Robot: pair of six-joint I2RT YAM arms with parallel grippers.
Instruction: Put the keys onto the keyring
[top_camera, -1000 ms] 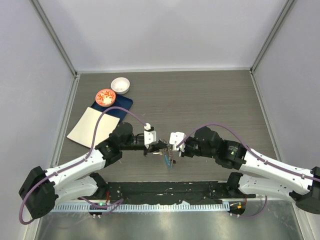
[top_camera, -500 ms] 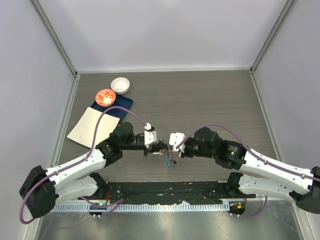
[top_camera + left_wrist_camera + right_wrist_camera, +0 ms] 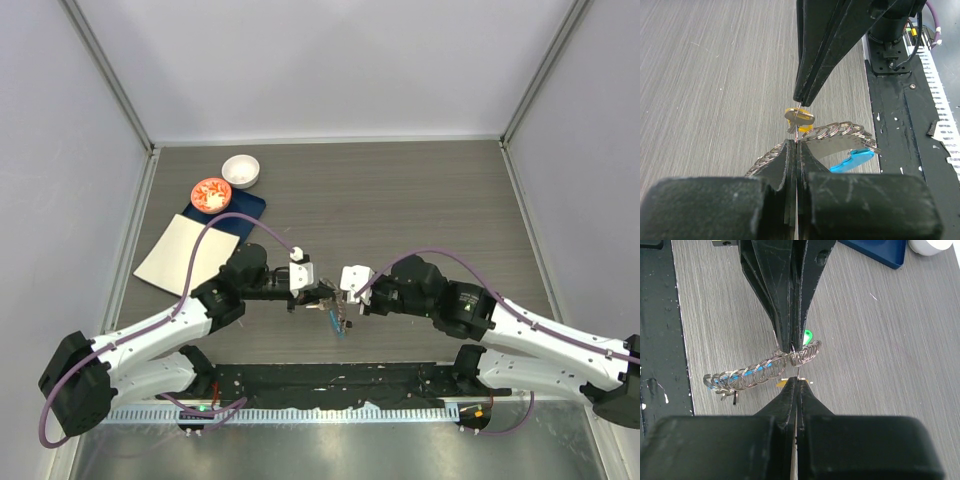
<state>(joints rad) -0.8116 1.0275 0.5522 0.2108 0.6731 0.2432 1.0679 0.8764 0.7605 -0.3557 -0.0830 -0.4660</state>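
The grey wood-grain table (image 3: 420, 190) stretched behind the two tools, which met near its front edge. Over the past second we saw almost nothing shift; only the right gripper (image 3: 796, 382) had edged slightly rightward. Its fingers were pressed together on the yellow-tagged key (image 3: 799, 117), held just beside the keyring (image 3: 752, 375). The left gripper (image 3: 795, 146) was clamped on the keyring's beaded coil, with the blue piece (image 3: 852, 159) trailing at the far end. We judged the key not yet threaded, and took the near-stillness for fine alignment at the coil.

Right gripper (image 3: 344, 302) marginally farther right.
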